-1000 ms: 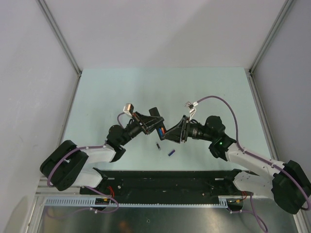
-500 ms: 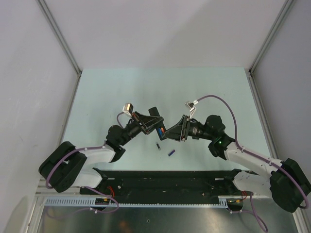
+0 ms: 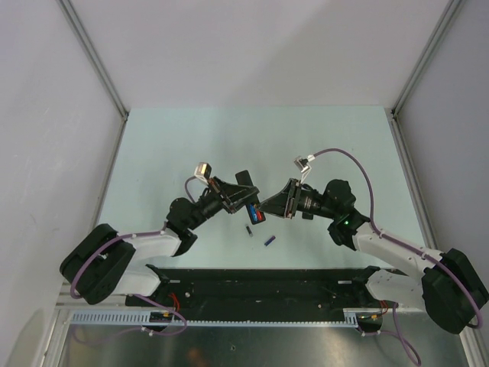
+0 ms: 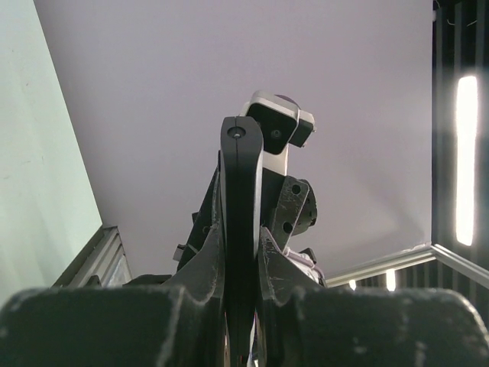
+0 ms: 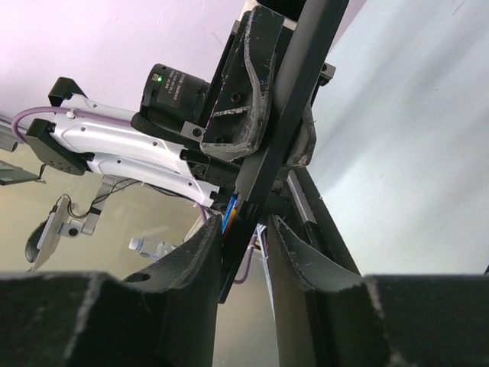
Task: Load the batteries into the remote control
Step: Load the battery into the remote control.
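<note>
My left gripper (image 3: 243, 197) is shut on the remote control (image 3: 252, 208), a slim black bar held off the table at mid-table. Blue and red batteries (image 3: 256, 215) sit in its open compartment. In the left wrist view the remote (image 4: 241, 183) stands edge-on between the shut jaws (image 4: 241, 229). My right gripper (image 3: 269, 205) is open around the remote's lower end (image 5: 263, 191); the left finger (image 5: 195, 252) touches it and the right finger stands apart. Blue and orange batteries (image 5: 231, 210) show there. A dark battery (image 3: 248, 229) and a blue battery (image 3: 269, 240) lie loose on the table below.
The pale green table (image 3: 191, 145) is walled by grey panels on the left, back and right. A black rail (image 3: 260, 283) with both arm bases runs along the near edge.
The remote has tipped so its blue and red batteries show more and sit a little lower right. My right gripper has barely moved. The loose batteries have not moved.
</note>
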`<state>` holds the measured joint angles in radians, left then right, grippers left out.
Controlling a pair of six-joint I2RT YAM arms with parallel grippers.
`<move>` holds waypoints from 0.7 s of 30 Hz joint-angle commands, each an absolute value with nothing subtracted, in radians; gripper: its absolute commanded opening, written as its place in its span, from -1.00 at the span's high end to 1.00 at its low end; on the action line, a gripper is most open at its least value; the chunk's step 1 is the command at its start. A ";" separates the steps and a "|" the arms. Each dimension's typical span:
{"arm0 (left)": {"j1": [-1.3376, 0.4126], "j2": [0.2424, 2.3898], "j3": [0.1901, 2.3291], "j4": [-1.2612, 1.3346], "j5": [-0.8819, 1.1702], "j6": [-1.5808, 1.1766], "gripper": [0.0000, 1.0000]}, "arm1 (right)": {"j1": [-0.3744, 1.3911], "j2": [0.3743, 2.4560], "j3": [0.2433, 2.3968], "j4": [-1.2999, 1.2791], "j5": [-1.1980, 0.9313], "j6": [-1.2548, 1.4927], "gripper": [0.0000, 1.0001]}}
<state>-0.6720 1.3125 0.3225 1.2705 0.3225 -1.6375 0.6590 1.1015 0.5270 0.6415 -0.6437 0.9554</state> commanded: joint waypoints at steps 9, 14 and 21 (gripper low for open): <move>-0.686 1.296 0.314 1.571 0.423 -1.574 1.00 | 0.655 1.106 0.552 0.473 -0.615 0.913 1.00; -0.684 1.299 0.282 1.571 0.416 -1.551 1.00 | 0.655 1.091 0.552 0.439 -0.615 0.920 0.34; -0.673 1.310 0.256 1.571 0.399 -1.543 1.00 | 0.608 0.988 0.594 0.385 -0.586 0.927 -0.57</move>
<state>-0.6758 1.3098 0.2703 1.2785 0.3817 -1.5299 0.6323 1.0691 0.5335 0.4305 -0.6174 0.9611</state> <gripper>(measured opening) 0.148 0.760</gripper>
